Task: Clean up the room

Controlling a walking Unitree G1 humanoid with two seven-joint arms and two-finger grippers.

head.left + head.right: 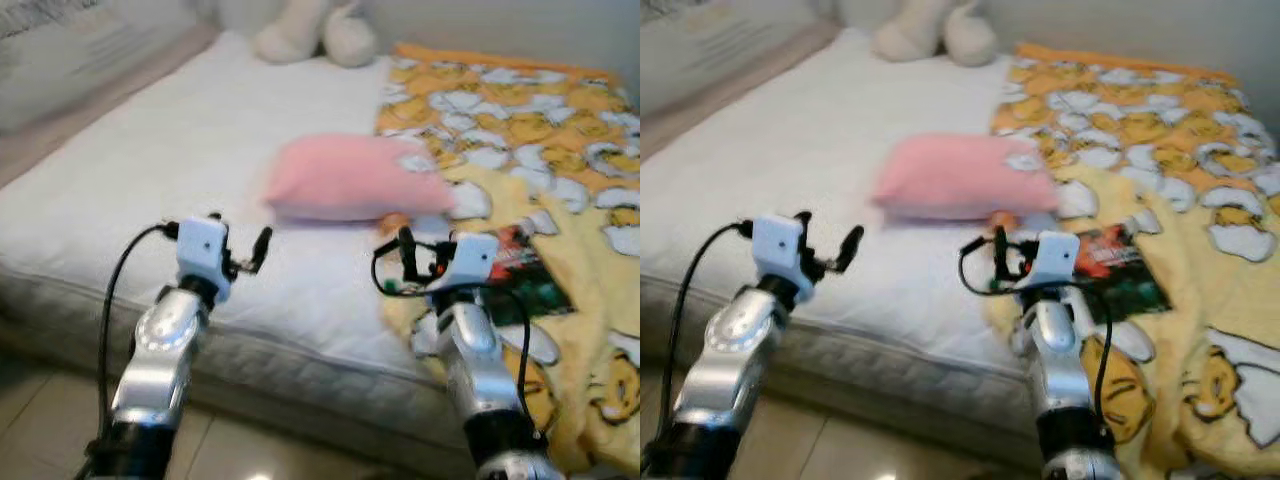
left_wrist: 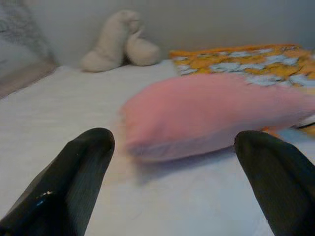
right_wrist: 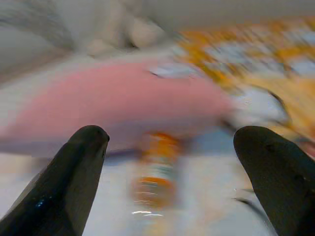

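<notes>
1. The right wrist view is badly blurred; an orange bottle [image 3: 155,172] lies between the gripper's fingers [image 3: 74,182], its label unreadable.
2. In the head views the bottle [image 1: 1004,220] is mostly hidden behind the right gripper [image 1: 997,255], just a small orange bit against the pillow's near edge.
3. A dark book or packet [image 1: 520,270] lies on the blanket [image 1: 560,130] near the bed's front edge, partly covered by the right arm; what it is cannot be told.
4. The pillow [image 1: 350,178] is pink, plump and soft-edged, lying mid-bed where the white mattress [image 1: 150,180] meets the yellow duck-print blanket.
5. A cream plush toy [image 1: 315,30] sits at the bed's far edge, cut off at the top.
6. The left gripper [image 1: 240,250] hovers over the front edge, fingers spread wide and empty; the right gripper is likewise wide, holding nothing.
</notes>
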